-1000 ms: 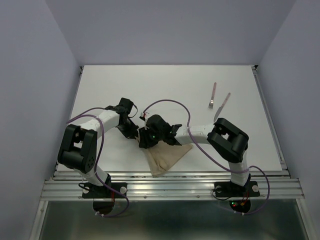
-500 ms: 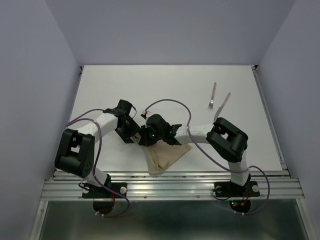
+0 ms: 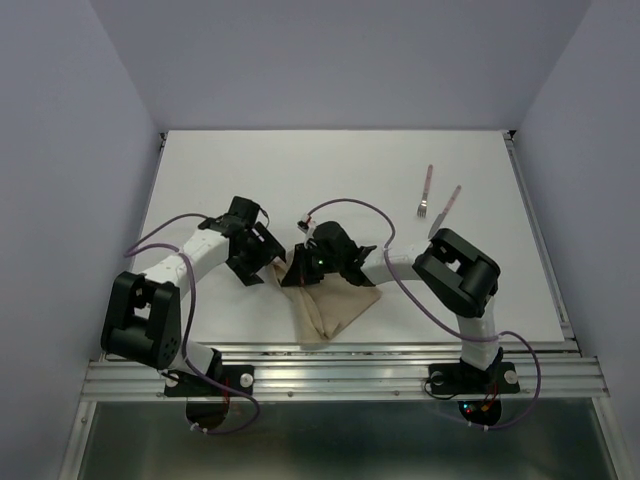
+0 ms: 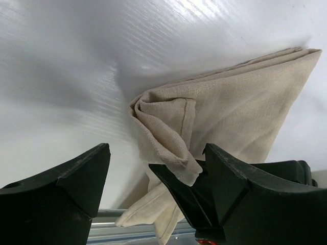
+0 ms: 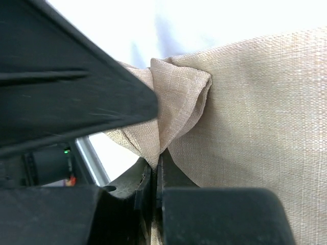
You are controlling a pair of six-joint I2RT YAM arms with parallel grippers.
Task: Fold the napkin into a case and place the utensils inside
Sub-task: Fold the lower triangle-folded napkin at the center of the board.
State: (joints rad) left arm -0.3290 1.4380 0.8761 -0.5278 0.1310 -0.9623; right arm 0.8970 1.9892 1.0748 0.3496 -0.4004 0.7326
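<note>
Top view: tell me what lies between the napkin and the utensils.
The right arm and its purple cable cross there; otherwise bare table, in the top view.

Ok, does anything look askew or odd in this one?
Yes. One corner of the napkin is crumpled into a wad rather than lying flat, pinched in the shut right gripper. The left gripper stands open beside it. The fork and knife lie flat, nothing odd.

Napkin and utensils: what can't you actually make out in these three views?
- Top view: the napkin has its far corner hidden under the right arm's jaws.
- Top view: fork and knife are too small to show fine detail.
- Left wrist view: the napkin's lower end is cut off by the bottom edge and the left arm's jaws.
</note>
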